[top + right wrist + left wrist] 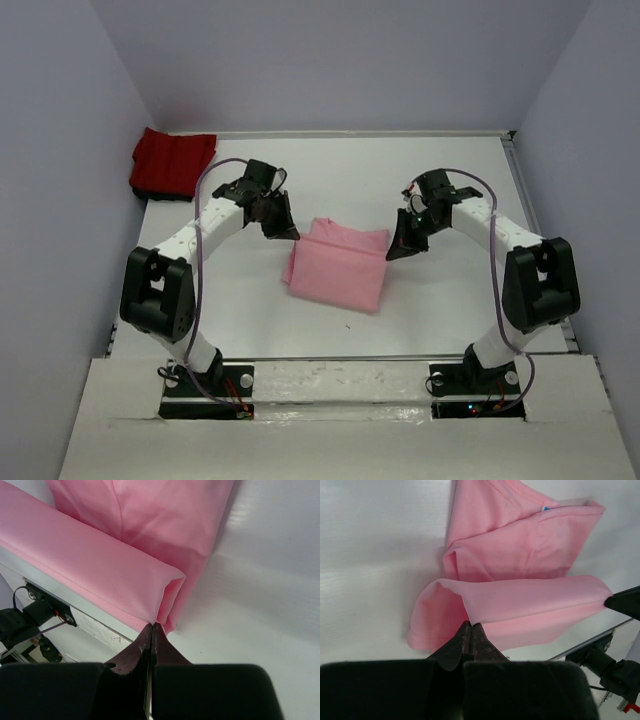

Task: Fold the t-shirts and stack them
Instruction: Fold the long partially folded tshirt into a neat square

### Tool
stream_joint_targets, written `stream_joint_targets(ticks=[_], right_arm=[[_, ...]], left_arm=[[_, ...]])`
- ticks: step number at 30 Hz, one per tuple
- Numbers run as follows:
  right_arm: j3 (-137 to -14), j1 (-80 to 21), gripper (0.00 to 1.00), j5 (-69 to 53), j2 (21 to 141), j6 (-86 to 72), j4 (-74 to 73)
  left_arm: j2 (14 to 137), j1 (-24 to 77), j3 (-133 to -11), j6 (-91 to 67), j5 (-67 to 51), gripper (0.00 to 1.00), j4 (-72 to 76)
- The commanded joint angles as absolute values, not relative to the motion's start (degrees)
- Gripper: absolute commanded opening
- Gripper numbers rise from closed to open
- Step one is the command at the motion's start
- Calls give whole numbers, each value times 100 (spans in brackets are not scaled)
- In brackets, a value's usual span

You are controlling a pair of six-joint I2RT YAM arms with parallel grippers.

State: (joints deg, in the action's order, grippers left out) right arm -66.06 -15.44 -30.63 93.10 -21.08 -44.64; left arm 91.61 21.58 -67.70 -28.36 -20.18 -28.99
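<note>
**A:** Where is the pink shirt (338,268) lying for you?

**B:** It's lying in the middle of the tabletop (460,200), between the two arms, partly folded. I'm pinching one end of its doubled edge with the left hand (471,626) and the other end with the right hand (152,626). Both hands are clamping down on cloth, fingers pressed together, with the fold coming out right at the tips.

**A:** And the red shirt (172,163)?

**B:** It's sitting bunched in the far left corner, well apart from both hands.

**A:** How are you expecting the pink one to behave?

**B:** I'm judging it light and limp, so it's going to sag wherever I'm not supporting it. I'm also guessing cloth this thin is going to slide out of a shallow pinch. That's why I'm taking it at the two ends of the fold, through both layers. I'm planning on moving both hands together, so the edge between them is pulling straight rather than drooping.
</note>
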Motion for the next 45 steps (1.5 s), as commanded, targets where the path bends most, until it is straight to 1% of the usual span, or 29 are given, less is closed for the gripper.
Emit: stream_joint_targets(ticks=[1,5,10,19,37,45], right_arm=[[-7092,-1503,0,-2971,9631,-2066,-4282],[-7663,-1503,0,-2787,10238,-2004,-4044],[-8770,-1503,0,-2628,11247,-1916,-3964],[-9825,-1503,0,-2408,12128,-1855,-3929],[-9765,-1178,0,-2092,12155,-1740,-3955],[-9966,-1178,0,-2136,12445,-1775,-3920]], left_arm=[[9473,2118,-7451,-2777,-1846,0,-2884],[9991,2118,-7821,-2830,-1951,0,-2523],[10606,2136,-8217,-2804,-1977,0,-2092],[11513,2118,-9008,-2751,-1863,0,-1916],[11777,1916,-9185,-2681,-1556,0,-2153],[12006,1767,-9281,-2681,-1573,0,-2136]])
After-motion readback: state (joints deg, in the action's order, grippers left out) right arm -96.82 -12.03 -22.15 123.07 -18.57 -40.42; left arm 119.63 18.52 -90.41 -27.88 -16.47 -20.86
